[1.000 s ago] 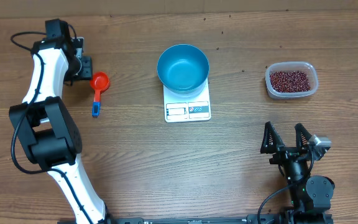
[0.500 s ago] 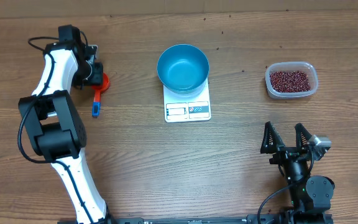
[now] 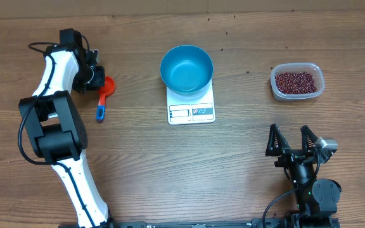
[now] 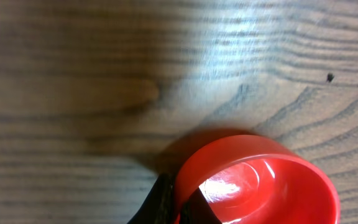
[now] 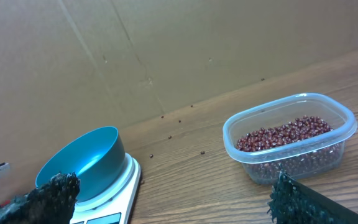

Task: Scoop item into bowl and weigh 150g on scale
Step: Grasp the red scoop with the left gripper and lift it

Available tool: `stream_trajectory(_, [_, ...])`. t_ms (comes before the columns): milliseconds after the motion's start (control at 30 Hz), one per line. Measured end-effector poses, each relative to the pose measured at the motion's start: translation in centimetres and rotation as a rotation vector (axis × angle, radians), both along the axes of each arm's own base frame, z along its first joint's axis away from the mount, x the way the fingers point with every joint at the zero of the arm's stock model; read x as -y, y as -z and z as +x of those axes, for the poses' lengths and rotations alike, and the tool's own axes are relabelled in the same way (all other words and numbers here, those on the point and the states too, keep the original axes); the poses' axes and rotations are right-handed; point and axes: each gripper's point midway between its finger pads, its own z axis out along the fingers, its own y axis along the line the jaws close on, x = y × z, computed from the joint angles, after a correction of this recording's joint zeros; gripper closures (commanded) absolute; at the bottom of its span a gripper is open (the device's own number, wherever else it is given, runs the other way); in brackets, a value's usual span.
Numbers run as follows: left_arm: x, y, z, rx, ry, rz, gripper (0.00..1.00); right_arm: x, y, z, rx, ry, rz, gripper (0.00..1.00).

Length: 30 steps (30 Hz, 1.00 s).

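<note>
Your left claw [image 3: 97, 78] is clenched on the rim of the red scoop [image 3: 107, 85], at the counter's [image 3: 170, 164] far left. Your right claw [image 3: 292, 140] stands spread wide near the front edge. Beans [image 3: 295, 82] lie in the clear tub [image 3: 319, 90] at right, and the blue bowl [image 3: 186, 68] sits on the scale [image 3: 191, 112] mid-counter.

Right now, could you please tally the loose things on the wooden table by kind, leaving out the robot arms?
Round light-blue bowl: 1
Flat white rectangular kitchen scale: 1
Red plastic measuring scoop with blue handle: 1
Clear plastic tub of dark red-brown beans: 1
Total: 4
</note>
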Motion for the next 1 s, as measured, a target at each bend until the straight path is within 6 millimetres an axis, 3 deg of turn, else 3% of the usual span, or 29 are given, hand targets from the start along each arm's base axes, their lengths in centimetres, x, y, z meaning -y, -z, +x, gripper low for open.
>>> stream_trajectory(100, [0.3, -0.5, -0.4, -0.013, -0.038, -0.015, 0.96, 0.0, 0.0, 0.0, 0.0, 0.0, 0.0, 0.0])
stream_trajectory(167, [0.8, -1.8, -0.3, 0.007, -0.06, -0.022, 0.96, 0.0, 0.0, 0.0, 0.0, 0.0, 0.0, 0.0])
stream_trajectory(233, [1.4, -4.6, 0.1, 0.059, -0.086, -0.027, 0.96, 0.0, 0.0, 0.0, 0.0, 0.0, 0.0, 0.0])
stream_trajectory(367, [3.8, -14.0, 0.6, 0.259, -0.144, -0.05, 0.96, 0.0, 0.0, 0.0, 0.0, 0.0, 0.0, 0.0])
stream_trajectory(467, [6.0, -21.7, -0.5, 0.418, -0.207, -0.102, 0.96, 0.0, 0.0, 0.0, 0.0, 0.0, 0.0, 0.0])
stream_trajectory(533, [7.7, -25.9, -1.9, 0.497, -0.253, -0.155, 0.96, 0.0, 0.0, 0.0, 0.001, 0.0, 0.0, 0.0])
stream_trajectory(600, [9.2, -28.5, -3.0, 0.538, -0.294, -0.21, 0.96, 0.0, -0.1, 0.0, 0.006, -0.001, 0.0, 0.0])
stream_trajectory(700, [11.0, -29.8, -4.0, 0.544, -0.337, -0.267, 0.96, -0.6, -0.1, -0.1, 0.006, -0.037, 0.001, 0.0])
stream_trajectory(867, [13.7, -28.5, -4.6, 0.468, -0.391, -0.319, 0.96, -2.5, -0.5, -0.4, 0.019, -0.148, 0.001, 0.0])
stream_trajectory(1000, [15.1, -28.0, -5.3, 0.418, -0.435, -0.349, 0.96, -5.2, -1.1, -1.3, 0.046, -0.312, 0.001, 0.0])
